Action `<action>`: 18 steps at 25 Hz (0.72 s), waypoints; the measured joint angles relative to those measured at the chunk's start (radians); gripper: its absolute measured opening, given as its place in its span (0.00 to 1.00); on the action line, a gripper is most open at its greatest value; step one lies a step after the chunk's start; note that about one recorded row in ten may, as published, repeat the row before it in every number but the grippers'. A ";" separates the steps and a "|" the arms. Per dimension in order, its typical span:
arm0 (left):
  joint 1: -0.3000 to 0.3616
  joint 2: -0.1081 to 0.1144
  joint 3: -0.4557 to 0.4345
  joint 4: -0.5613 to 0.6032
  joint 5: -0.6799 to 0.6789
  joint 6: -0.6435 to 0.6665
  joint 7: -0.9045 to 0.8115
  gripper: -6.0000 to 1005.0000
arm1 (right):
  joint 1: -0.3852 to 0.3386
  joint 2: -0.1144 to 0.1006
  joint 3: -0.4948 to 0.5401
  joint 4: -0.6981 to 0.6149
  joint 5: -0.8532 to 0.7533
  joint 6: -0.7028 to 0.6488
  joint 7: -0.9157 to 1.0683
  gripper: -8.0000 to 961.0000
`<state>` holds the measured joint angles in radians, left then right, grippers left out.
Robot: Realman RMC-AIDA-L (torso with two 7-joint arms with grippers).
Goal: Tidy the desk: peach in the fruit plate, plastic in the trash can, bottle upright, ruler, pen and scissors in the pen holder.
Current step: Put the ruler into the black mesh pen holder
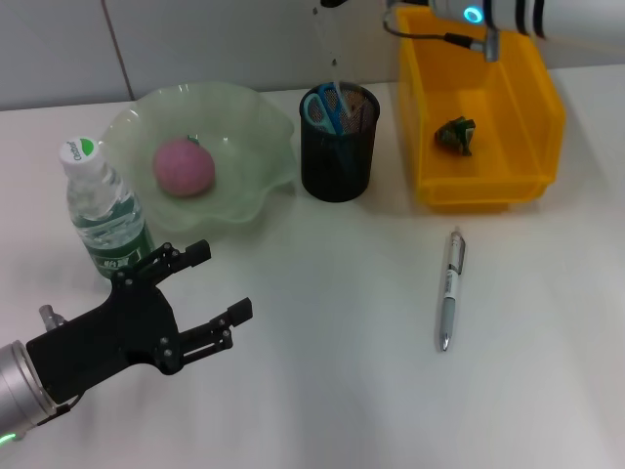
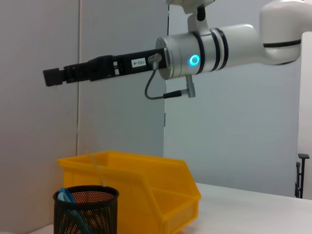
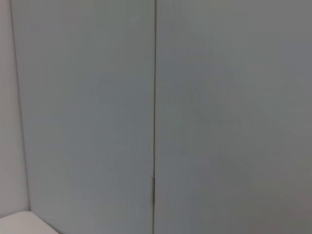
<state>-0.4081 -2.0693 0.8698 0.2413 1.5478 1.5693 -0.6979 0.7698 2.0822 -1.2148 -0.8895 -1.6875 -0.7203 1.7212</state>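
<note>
The pink peach (image 1: 183, 166) lies in the green fruit plate (image 1: 256, 117). Beside the plate, the bottle (image 1: 102, 207) stands upright. Blue scissors (image 1: 325, 106) stand in the black mesh pen holder (image 1: 338, 156), which also shows in the left wrist view (image 2: 86, 209). The crumpled plastic (image 1: 456, 135) lies in the yellow trash can (image 1: 539, 98). A silver pen (image 1: 449, 289) lies on the table in front of the can. My left gripper (image 1: 220, 283) hovers open and empty in front of the bottle. My right gripper (image 2: 51, 76) hangs high above the pen holder, holding a clear ruler.
The white table (image 1: 332, 391) stretches between my left gripper and the pen. A grey panelled wall (image 3: 156, 97) stands behind the table. The right arm (image 1: 518, 15) reaches across above the trash can.
</note>
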 joint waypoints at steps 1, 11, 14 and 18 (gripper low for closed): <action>0.000 0.000 0.000 0.000 0.000 0.000 0.000 0.84 | 0.004 0.000 -0.004 0.019 0.034 0.010 -0.031 0.41; -0.003 0.000 0.000 -0.001 0.000 0.000 0.000 0.84 | 0.046 0.001 -0.008 0.138 0.120 0.054 -0.134 0.41; -0.004 -0.001 0.000 -0.002 0.000 0.000 0.000 0.84 | 0.047 0.001 -0.008 0.162 0.125 0.069 -0.154 0.41; -0.006 -0.001 -0.001 -0.003 0.000 0.000 0.000 0.84 | 0.048 0.002 -0.008 0.185 0.159 0.071 -0.184 0.41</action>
<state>-0.4140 -2.0703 0.8693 0.2381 1.5477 1.5693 -0.6979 0.8176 2.0838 -1.2226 -0.7046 -1.5288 -0.6495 1.5369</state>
